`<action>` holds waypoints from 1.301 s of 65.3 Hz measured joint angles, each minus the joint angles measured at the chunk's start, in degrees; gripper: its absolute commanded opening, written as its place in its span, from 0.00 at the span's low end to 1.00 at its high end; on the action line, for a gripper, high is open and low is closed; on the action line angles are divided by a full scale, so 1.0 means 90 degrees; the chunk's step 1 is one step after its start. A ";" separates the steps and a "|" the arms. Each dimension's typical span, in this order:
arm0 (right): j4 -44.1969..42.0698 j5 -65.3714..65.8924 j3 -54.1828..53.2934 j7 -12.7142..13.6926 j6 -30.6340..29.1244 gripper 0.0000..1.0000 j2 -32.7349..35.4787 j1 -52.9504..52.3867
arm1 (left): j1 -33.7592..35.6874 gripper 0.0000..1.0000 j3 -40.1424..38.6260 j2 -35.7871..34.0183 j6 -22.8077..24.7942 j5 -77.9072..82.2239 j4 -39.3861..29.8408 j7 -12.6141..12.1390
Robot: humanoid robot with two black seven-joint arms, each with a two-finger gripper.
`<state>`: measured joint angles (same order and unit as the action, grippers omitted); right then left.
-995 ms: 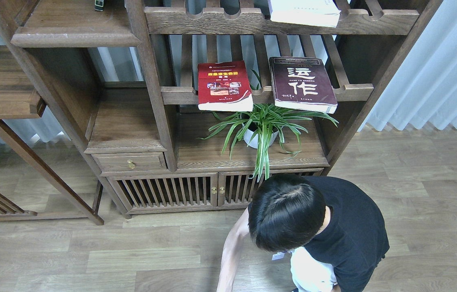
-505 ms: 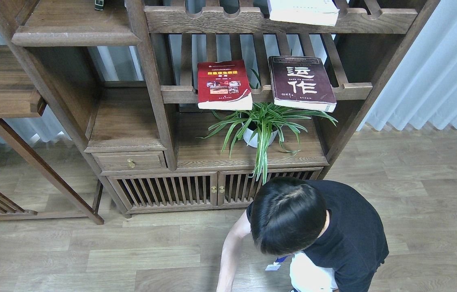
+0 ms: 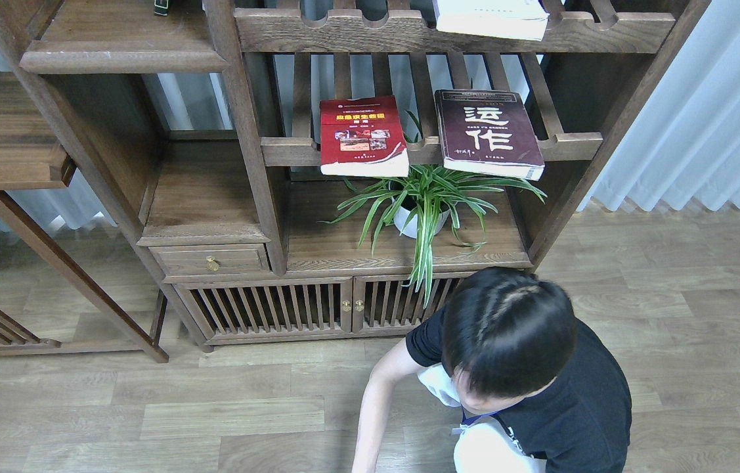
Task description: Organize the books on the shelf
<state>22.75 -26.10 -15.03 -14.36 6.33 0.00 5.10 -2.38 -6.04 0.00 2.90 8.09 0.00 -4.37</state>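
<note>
Neither claw shows in the frame, so their state cannot be told, nor which arm is nearer. The red book (image 3: pixel 362 136) and maroon book (image 3: pixel 488 133) lie flat at centre on a slatted rack (image 3: pixel 291 152), long axes running front to back; the white book (image 3: pixel 492 18) lies top right, the plank shelf (image 3: pixel 123 47) upper left.

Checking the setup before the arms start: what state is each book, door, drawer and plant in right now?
red book: flat, cover up, overhanging slatted rack's front rail.
maroon book: flat, cover up, same rack.
white book: flat on upper rack.
drawer: closed.
cabinet doors: closed.
potted plant: upright.
person: bent over, in front.
</note>
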 measured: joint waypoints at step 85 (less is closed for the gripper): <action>0.0000 0.0000 0.0000 0.0001 0.0000 0.99 0.0000 0.0000 | 0.0001 1.00 -0.0001 0.0000 0.0000 0.0000 0.0000 0.0000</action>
<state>22.75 -26.10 -15.03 -14.36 6.33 0.00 5.10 -2.37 -6.05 0.00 2.90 8.09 0.00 -4.37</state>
